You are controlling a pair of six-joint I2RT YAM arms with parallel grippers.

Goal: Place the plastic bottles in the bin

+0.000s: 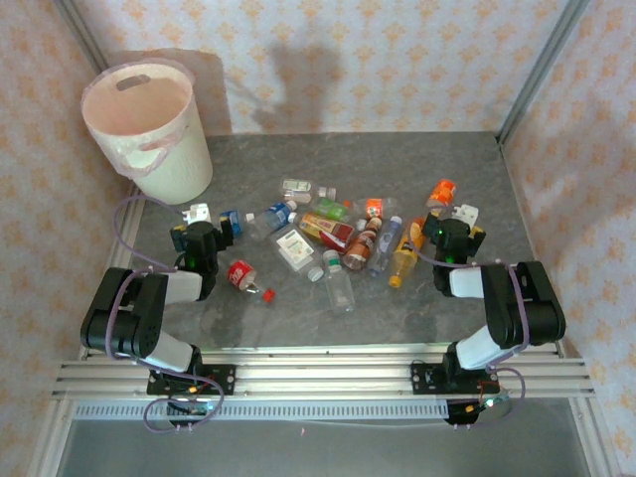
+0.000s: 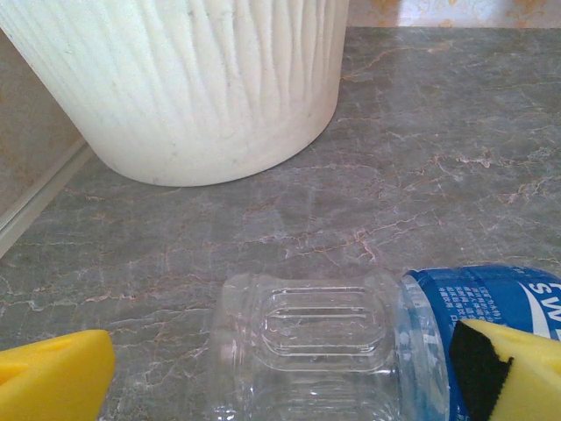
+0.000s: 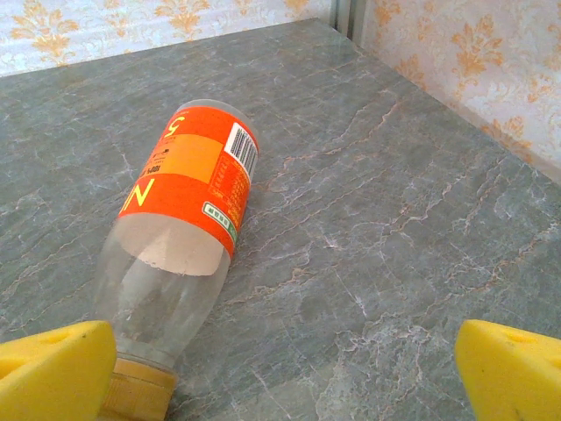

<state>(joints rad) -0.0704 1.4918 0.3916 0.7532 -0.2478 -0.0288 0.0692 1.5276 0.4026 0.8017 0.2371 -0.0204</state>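
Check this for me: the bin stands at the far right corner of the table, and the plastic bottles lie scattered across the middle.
One thing is wrong: the bin stands at the far left corner of the table, not the far right, as the top external view shows. The plastic bottles do lie scattered across the middle.

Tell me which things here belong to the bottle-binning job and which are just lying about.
Part of the job:
plastic bottles scattered mid-table, among them the blue-labelled one and the orange-labelled one
bin, far left corner

Not part of it:
table
patterned walls
metal rail at the near edge
small red bit beside the bottles, too small to identify
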